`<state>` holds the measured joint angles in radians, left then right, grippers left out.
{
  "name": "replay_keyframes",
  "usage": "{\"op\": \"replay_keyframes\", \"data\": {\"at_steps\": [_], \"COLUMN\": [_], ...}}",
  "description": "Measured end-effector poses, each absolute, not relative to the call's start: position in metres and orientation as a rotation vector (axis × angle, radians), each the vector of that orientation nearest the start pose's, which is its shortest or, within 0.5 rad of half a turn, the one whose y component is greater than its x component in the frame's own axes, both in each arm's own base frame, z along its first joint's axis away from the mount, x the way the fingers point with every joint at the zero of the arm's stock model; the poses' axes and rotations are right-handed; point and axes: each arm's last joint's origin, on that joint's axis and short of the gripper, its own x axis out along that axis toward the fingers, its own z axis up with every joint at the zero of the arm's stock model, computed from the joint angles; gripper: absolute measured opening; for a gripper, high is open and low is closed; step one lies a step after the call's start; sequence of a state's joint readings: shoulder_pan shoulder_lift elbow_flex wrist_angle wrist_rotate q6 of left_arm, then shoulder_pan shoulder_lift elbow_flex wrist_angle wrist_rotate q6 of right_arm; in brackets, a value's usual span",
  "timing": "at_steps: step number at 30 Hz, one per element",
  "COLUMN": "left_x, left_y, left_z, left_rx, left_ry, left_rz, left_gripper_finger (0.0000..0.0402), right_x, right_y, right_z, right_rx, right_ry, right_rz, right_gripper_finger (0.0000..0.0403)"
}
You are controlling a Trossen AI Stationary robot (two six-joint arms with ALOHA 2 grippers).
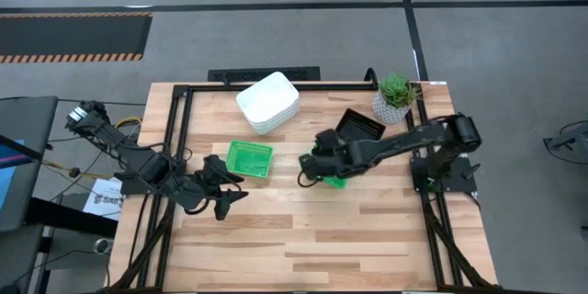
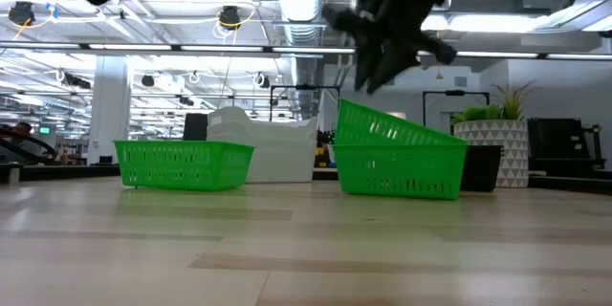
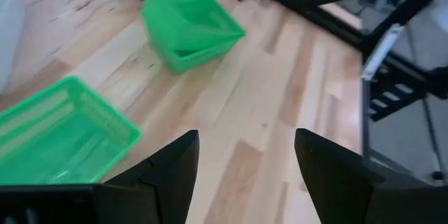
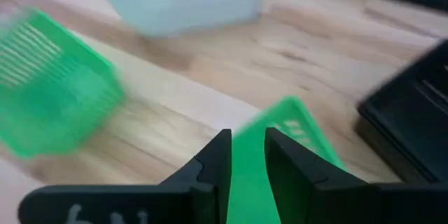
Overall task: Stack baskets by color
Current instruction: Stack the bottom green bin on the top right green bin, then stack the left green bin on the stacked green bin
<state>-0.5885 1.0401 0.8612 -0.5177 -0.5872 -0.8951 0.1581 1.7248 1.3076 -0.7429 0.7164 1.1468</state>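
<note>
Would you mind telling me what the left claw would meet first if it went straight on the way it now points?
The open left claw points over bare table; farther along sits the tilted green basket pair, slightly off its line, so depth and aim are uncertain.

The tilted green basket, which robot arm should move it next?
The right. Its gripper already pinches the tilted green basket's rim. The left gripper hangs open and empty beside the lone green basket.

On the counter [image 1: 303, 239], a white stack of baskets [image 1: 268, 102] sat beside a green basket [image 1: 249, 159]. The right end effector [image 1: 317, 173] covered another green basket [image 1: 334, 182], near black baskets [image 1: 360, 126] and a plant [image 1: 395, 96].
</note>
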Motion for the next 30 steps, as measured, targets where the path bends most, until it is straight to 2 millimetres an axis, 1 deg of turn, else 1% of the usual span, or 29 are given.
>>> {"op": "replay_keyframes", "data": {"at_steps": [3, 6, 8, 11, 13, 14, 16, 19, 23, 26, 28, 30], "left_x": [0.18, 0.178, 0.176, 0.175, 0.174, 0.173, 0.172, 0.173, 0.176, 0.175, 0.174, 0.173], "left_y": [-0.099, -0.097, -0.095, -0.093, -0.092, -0.09, -0.083, -0.067, -0.046, -0.028, -0.019, -0.013], "left_z": [0.283, 0.28, 0.279, 0.277, 0.276, 0.275, 0.268, 0.252, 0.225, 0.209, 0.203, 0.201], "left_rx": [-0.472, -0.459, -0.443, -0.42, -0.387, -0.363, -0.366, -0.426, -0.478, -0.491, -0.516, -0.528], "left_ry": [0.568, 0.595, 0.606, 0.608, 0.611, 0.622, 0.647, 0.688, 0.757, 0.796, 0.812, 0.828], "left_rz": [0.288, 0.316, 0.34, 0.368, 0.386, 0.406, 0.454, 0.543, 0.616, 0.693, 0.733, 0.743], "left_gripper_finger": [0.0224, 0.0224, 0.0224, 0.0224, 0.0224, 0.0224, 0.0224, 0.0224, 0.0224, 0.0224, 0.0224, 0.0224], "right_x": [0.353, 0.358, 0.36, 0.361, 0.358, 0.357, 0.354, 0.345, 0.332, 0.325, 0.323, 0.325], "right_y": [0.025, 0.024, 0.025, 0.026, 0.029, 0.031, 0.036, 0.047, 0.064, 0.075, 0.082, 0.088], "right_z": [0.218, 0.197, 0.192, 0.193, 0.198, 0.204, 0.222, 0.244, 0.266, 0.274, 0.274, 0.271], "right_rx": [0.534, 0.531, 0.525, 0.53, 0.525, 0.527, 0.533, 0.539, 0.542, 0.548, 0.553, 0.54], "right_ry": [0.691, 0.773, 0.78, 0.773, 0.759, 0.74, 0.688, 0.651, 0.593, 0.562, 0.552, 0.551], "right_rz": [-1.009, -1.011, -1.013, -1.007, -1.002, -0.995, -0.972, -0.906, -0.844, -0.816, -0.806, -0.794], "right_gripper_finger": [0.0107, 0.0107, 0.0107, 0.0107, 0.0107, 0.0107, 0.0107, 0.0107, 0.0108, 0.0108, 0.0108, 0.0108]}}
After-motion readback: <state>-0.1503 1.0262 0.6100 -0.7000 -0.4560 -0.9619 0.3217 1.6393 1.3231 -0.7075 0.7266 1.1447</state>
